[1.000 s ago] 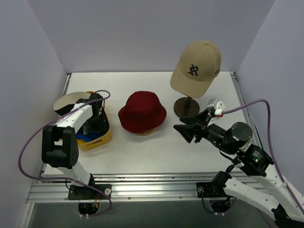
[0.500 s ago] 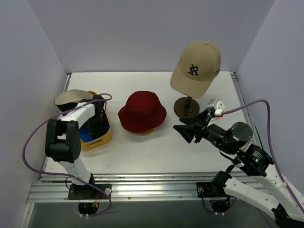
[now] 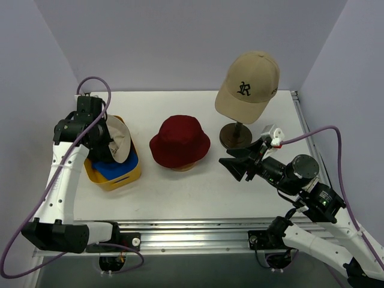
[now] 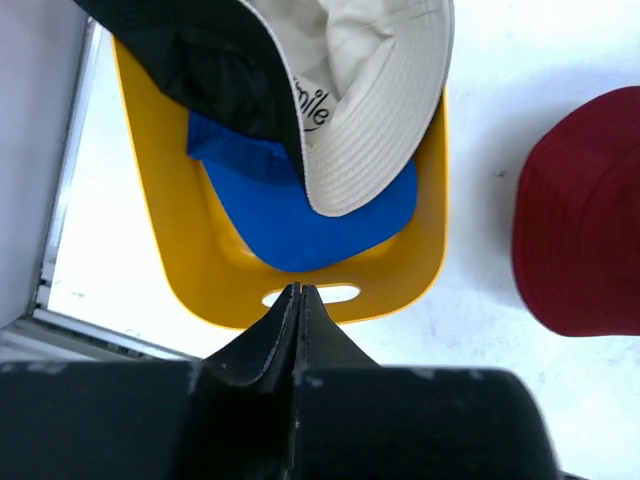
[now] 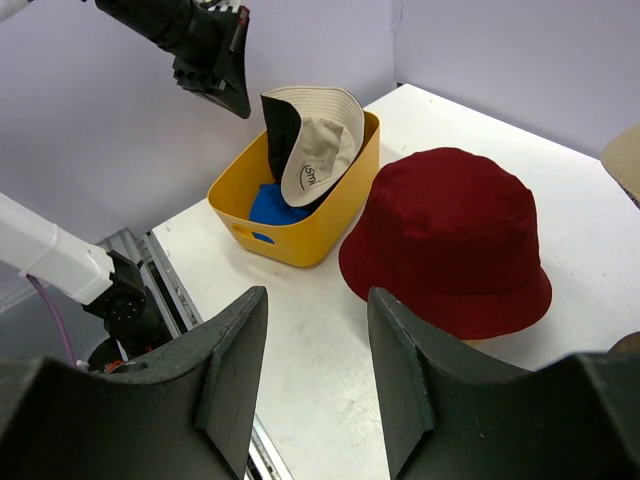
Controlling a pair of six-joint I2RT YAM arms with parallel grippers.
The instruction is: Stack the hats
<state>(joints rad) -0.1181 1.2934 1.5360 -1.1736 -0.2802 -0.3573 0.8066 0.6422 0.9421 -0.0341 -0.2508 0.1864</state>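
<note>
Overhead, the left claw (image 4: 298,292) hangs above the tray (image 4: 190,270), its 2 fingers pressed together on nothing. Below it and apart from it, the black hat (image 4: 220,70) lies tipped in the tray, pale lining showing, partly covering the blue cap (image 4: 300,215). The red hat (image 3: 179,141) sits on a low stand beside the tray. The tan cap (image 3: 249,84) rests on a stand (image 3: 235,135). The right claw (image 5: 315,300) is spread and empty, near the red hat.
</note>
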